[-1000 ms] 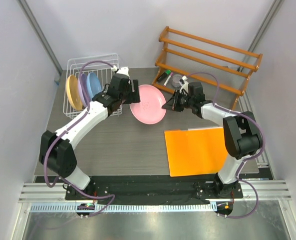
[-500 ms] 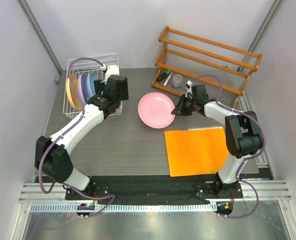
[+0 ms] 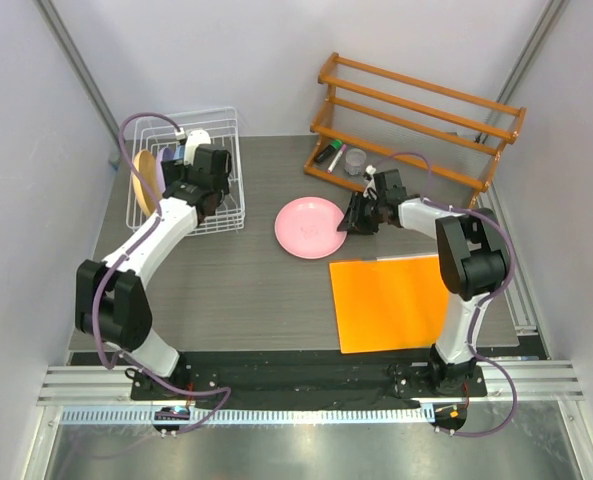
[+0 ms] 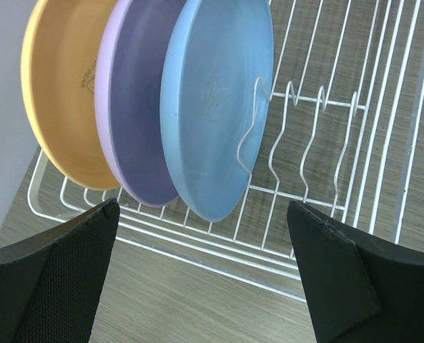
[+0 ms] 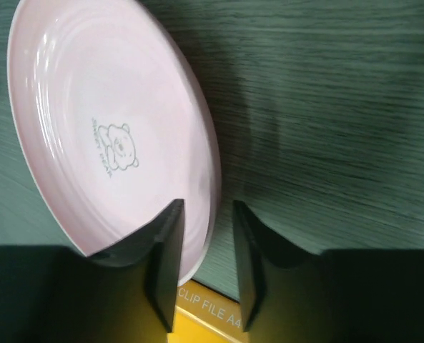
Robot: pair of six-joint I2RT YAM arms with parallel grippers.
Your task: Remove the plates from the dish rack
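The white wire dish rack (image 3: 226,125) stands at the back left. In the left wrist view three plates stand on edge in the rack (image 4: 319,186): yellow-orange (image 4: 65,93), lavender (image 4: 136,114) and light blue (image 4: 215,107). From the top the yellow-orange plate (image 3: 144,182) shows clearly; my left gripper hides most of the others. My left gripper (image 3: 201,168) hovers over the rack, open and empty (image 4: 204,279). The pink plate (image 3: 311,227) lies flat on the table. My right gripper (image 3: 351,218) is at its right edge, jaws slightly open astride the pink plate's rim (image 5: 207,207), (image 5: 111,128).
A flat orange sheet (image 3: 391,300) lies just in front of the right gripper, its edge marked "CLIP FILE A4" (image 5: 204,314). A wooden slatted shelf rack (image 3: 416,115) stands at the back right with a green marker (image 3: 326,155) and a small cup (image 3: 354,160) below it.
The right gripper has lowered the pink plate from tilted in the air to flat on the table. The left arm has swung left, back over the dish rack.
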